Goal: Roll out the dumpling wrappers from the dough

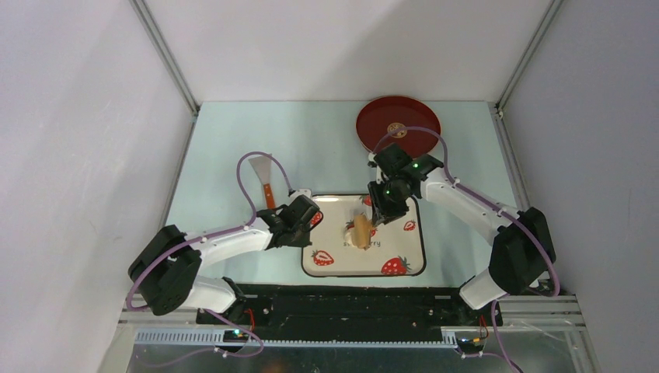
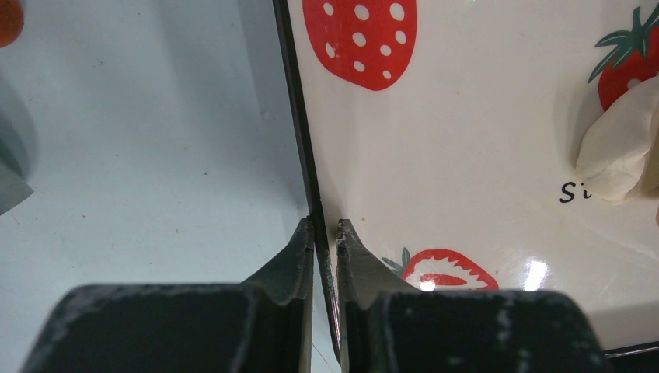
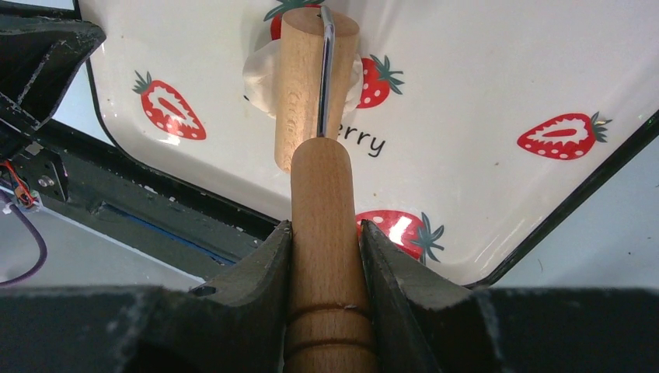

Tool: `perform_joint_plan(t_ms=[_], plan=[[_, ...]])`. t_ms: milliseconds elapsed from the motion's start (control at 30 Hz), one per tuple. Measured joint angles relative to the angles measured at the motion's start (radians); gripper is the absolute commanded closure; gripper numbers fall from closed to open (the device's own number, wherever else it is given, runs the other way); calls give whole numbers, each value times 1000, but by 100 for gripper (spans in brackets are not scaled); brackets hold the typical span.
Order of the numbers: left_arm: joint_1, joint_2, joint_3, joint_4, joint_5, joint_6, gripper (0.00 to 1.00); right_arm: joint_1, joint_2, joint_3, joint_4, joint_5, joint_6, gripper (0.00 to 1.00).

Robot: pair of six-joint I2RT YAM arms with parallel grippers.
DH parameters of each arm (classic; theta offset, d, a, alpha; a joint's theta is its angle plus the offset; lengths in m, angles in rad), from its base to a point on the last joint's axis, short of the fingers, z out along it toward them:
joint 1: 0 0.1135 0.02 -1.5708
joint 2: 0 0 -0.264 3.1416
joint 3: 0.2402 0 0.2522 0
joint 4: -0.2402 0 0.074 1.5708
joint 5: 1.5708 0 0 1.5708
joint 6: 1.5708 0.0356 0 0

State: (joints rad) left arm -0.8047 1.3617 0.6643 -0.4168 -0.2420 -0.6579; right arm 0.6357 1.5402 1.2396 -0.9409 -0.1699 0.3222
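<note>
The dough lies as a thick lump on the strawberry plate, under the wooden roller. No wrappers show, so the flattening and cutting seem all to be left. The right gripper clamps the roller's handle and the left gripper pinches the plate's rim. Black lettering on the plate reads "erry"

Low in the centre of the frame, the strawberry plate is sitting on the pale table. The left gripper is reaching in from the lower left and meeting the plate's left rim. From the right, the right gripper is angling down onto the wooden roller, which is lying over the dough mid-plate. In the upper right a red tray is resting, and up and left of the plate a spatula is lying.
</note>
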Motion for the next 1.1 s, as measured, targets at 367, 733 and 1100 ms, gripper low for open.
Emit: perform_joint_plan(t_ms=[367,733,1100], plan=[[0,5,6,-6,0,0,92,-18,-11,-23,9,-14,0,100],[0,6,7,-8,0,-1,92,-40,-16,-34,10,-26,4,100],[-2,17,14,-18,-11,-26,94,-53,-18,-38,9,-32,10,100]])
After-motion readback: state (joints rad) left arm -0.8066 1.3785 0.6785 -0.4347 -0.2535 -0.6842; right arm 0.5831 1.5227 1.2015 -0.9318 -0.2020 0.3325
